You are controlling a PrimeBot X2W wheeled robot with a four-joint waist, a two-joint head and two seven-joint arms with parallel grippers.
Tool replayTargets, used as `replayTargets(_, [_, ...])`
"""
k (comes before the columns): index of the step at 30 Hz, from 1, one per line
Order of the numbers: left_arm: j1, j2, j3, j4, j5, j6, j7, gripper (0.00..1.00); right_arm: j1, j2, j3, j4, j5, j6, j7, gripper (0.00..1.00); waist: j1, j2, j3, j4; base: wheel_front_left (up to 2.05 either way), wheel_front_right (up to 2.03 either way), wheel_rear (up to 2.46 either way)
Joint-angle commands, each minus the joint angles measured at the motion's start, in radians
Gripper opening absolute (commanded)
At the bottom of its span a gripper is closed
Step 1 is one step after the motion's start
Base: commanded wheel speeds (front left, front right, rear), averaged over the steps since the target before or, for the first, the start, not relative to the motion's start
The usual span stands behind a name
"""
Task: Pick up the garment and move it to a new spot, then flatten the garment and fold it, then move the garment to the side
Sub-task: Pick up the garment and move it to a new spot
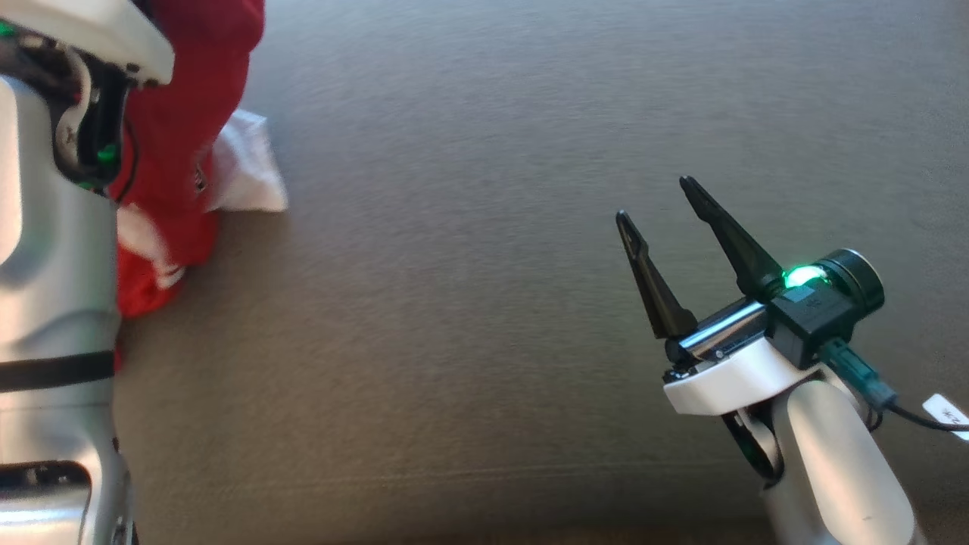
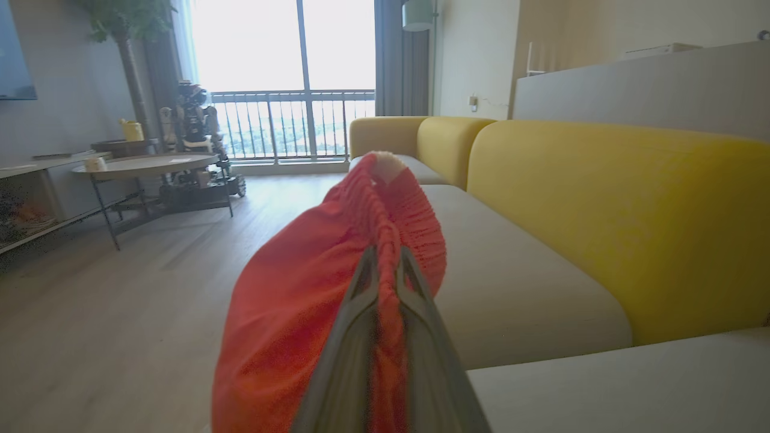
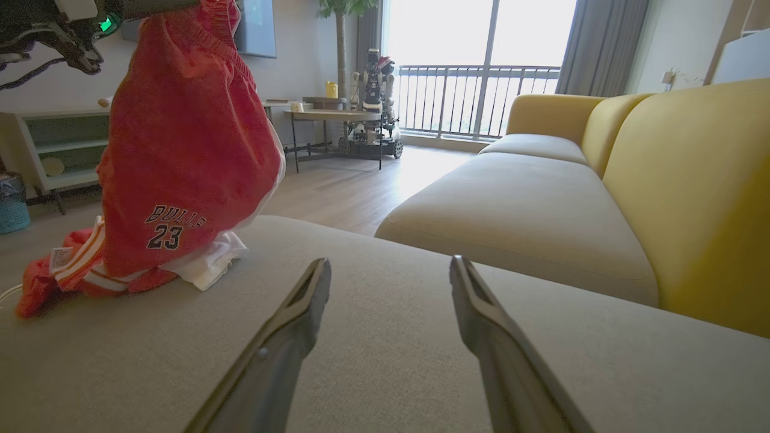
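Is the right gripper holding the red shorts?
No, the right gripper is open and empty, while the shorts hang from the left gripper.

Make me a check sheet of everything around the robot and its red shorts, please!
Surface: grey sofa cushion, flat and smooth.
Job's things: red shorts hang by the waistband from the left gripper; their bottom end is bunched on the cushion, with white lining showing.
Clutter: nothing seen.
Grippers: left gripper shut on the shorts; right gripper open, holding nothing, over the cushion.
Cables: dark cable with a white tag by the right wrist.
Surroundings: yellow sofa back, wooden floor, round table, balcony window.
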Motion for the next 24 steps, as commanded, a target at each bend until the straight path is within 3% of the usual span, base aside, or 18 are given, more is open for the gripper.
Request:
replayTargets(1, [-0.027, 0.048, 0.007, -0.087, -0.014, -0.004, 0.021, 0.0, -0.028, 0.013, 0.03, -0.051, 0.019, 0.0, -0.006, 1.0, 0.0, 0.0, -0.027, -0.088, 0.0, 0.0, 0.0])
replayTargets(8, [-0.025, 0.016, -0.073, -0.275, -0.073, -0.006, 0.113, 0.0, -0.061, 0.014, 0.034, -0.122, 0.093, 0.0, -0.006, 1.0, 0.0, 0.0, -0.004, -0.27, 0.0, 0.0, 0.0])
replayTargets(14, [-0.03, -0.019, -0.17, -0.332, -0.082, -0.007, 0.141, 0.0, -0.08, 0.014, 0.014, -0.186, 0.148, 0.0, -0.006, 1.0, 0.0, 0.0, 0.052, -0.404, 0.0, 0.0, 0.0])
replayTargets(19, [-0.004, -0.027, -0.263, -0.309, -0.06, -0.007, 0.059, 0.0, -0.086, 0.014, -0.005, -0.209, 0.181, 0.0, -0.006, 1.0, 0.0, 0.0, 0.108, -0.468, 0.0, 0.0, 0.0])
replayTargets(24, [0.067, -0.034, -0.324, -0.193, -0.047, -0.007, -0.034, 0.0, -0.084, 0.014, -0.014, -0.21, 0.191, 0.0, -0.006, 1.0, 0.0, 0.0, 0.133, -0.479, 0.0, 0.0, 0.0])
